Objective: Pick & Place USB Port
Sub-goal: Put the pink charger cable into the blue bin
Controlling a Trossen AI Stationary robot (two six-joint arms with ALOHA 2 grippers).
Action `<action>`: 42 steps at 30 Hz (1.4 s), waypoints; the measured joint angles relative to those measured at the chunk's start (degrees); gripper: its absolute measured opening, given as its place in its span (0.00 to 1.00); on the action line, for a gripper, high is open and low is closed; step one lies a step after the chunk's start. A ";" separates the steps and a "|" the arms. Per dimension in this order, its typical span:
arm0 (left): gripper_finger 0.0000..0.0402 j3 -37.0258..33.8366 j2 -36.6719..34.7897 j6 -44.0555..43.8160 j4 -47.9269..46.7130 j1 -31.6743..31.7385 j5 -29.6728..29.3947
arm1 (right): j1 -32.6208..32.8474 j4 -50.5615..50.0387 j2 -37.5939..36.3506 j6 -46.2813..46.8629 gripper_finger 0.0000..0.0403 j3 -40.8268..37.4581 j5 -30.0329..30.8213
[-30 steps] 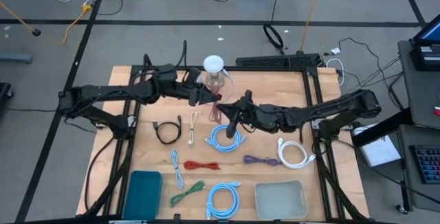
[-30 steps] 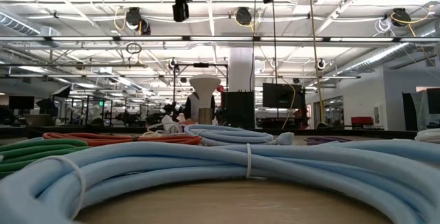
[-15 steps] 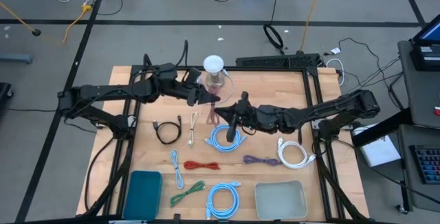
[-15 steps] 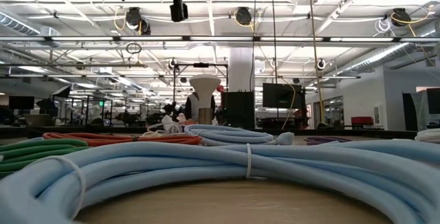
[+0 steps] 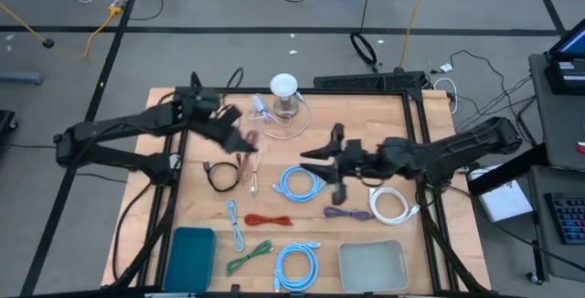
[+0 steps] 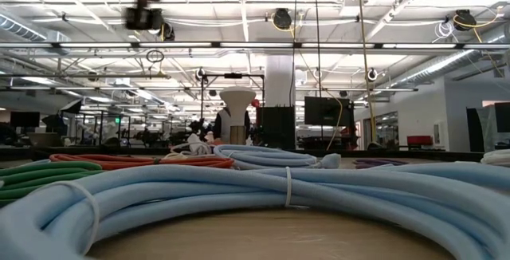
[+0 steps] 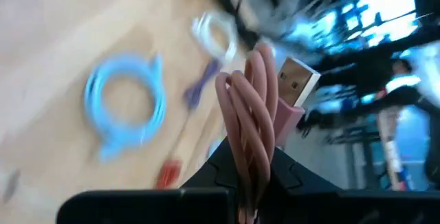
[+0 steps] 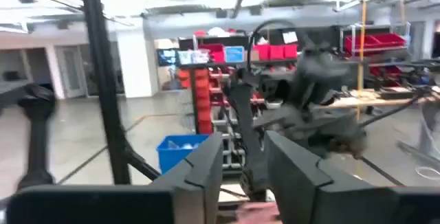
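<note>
Two trays sit at the table's near edge, a teal tray [image 5: 190,258] and a grey tray [image 5: 372,266], and both hold nothing, well away from either gripper. The left gripper [image 5: 245,141] is clamped on the pink cable [image 7: 251,110]; half a second ago both grippers met at that bundle near the white lamp [image 5: 284,86], and now the left has swung it away toward its own side. The right gripper [image 5: 335,163] has let go and drawn back, fingers [image 8: 297,172] apart with nothing between them. The bundle's loops stand lengthwise straight out of the left fingers, its metal USB plug [image 7: 295,80] angled out beyond them. Blue coil [image 5: 303,184] lies on the table between the two grippers.
</note>
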 joint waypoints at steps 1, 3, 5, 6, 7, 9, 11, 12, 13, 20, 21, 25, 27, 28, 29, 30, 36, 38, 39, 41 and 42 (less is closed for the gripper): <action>0.04 0.00 -1.73 -1.12 -3.51 -2.07 -1.94 | 0.28 -2.08 -1.00 0.02 0.28 0.01 0.99; 0.04 0.00 -4.78 -6.11 -8.18 -7.76 -7.93 | 0.66 -7.22 -2.73 -0.24 0.31 -0.04 3.39; 0.04 0.00 -7.59 -13.50 -10.88 -15.50 -15.74 | 0.81 -11.96 -4.23 -0.55 0.32 -0.14 5.40; 0.04 0.00 -8.57 -17.83 -11.53 -20.09 -20.14 | 0.81 -13.84 -5.20 -0.79 0.32 -0.14 6.29; 0.04 0.02 -9.33 -22.45 -11.68 -25.21 -25.06 | 0.85 -15.87 -6.15 -0.89 0.33 -0.14 7.22; 0.04 0.02 -9.79 -31.98 -12.45 -35.78 -36.04 | 0.85 -18.26 -7.77 -0.98 0.33 -0.11 7.40; 0.04 0.02 -8.28 -42.44 -12.37 -47.01 -48.17 | 0.85 -20.22 -8.77 -0.82 0.32 -0.10 7.28; 0.04 0.02 -6.73 -47.85 -12.38 -51.89 -53.81 | 0.90 -20.88 -9.15 -0.47 0.32 -0.10 7.24; 0.04 0.02 -4.81 -53.00 -12.36 -56.21 -58.55 | 1.05 -21.37 -9.49 0.01 0.32 -0.12 7.10; 0.04 0.04 13.89 -79.87 -10.72 -69.42 -62.77 | 3.96 -24.81 -11.72 0.11 0.31 -0.12 6.95; 0.04 0.02 15.81 -81.59 -9.39 -70.30 -62.24 | 4.22 -24.85 -11.68 0.13 0.31 -0.12 6.98; 0.04 0.02 19.84 -85.76 -4.53 -72.98 -61.57 | 5.35 -24.75 -11.66 2.46 0.31 -0.14 7.04; 0.04 0.06 20.25 -86.87 -3.47 -73.96 -59.95 | 5.55 -24.81 -11.64 5.02 0.31 -0.14 6.80; 0.04 0.37 20.26 -87.23 -3.64 -74.29 -58.73 | 5.55 -24.84 -11.53 6.34 0.31 -0.14 6.78; 0.04 0.87 20.26 -87.41 -4.04 -74.64 -57.43 | 5.51 -24.78 -11.38 7.51 0.31 -0.14 6.86; 0.04 1.70 20.26 -87.80 -5.16 -74.95 -56.08 | 5.49 -24.88 -11.33 8.31 0.31 -0.14 6.89; 0.04 6.34 20.24 -89.90 -16.22 -76.53 -50.96 | 5.64 -25.68 -10.40 11.46 0.30 -0.14 3.59; 0.04 6.49 20.24 -89.93 -17.28 -76.41 -50.91 | 5.85 -25.75 -10.05 12.26 0.30 -0.15 2.64; 0.04 6.49 20.40 -89.93 -18.01 -76.29 -50.89 | 6.02 -25.81 -9.80 12.31 0.30 -0.16 2.53; 0.04 6.49 21.25 -89.90 -19.41 -75.97 -50.14 | 6.37 -25.62 -9.42 12.39 0.30 -0.16 2.58; 0.04 6.49 21.84 -89.94 -19.85 -75.88 -49.00 | 6.64 -25.78 -9.38 12.37 0.30 -0.16 2.60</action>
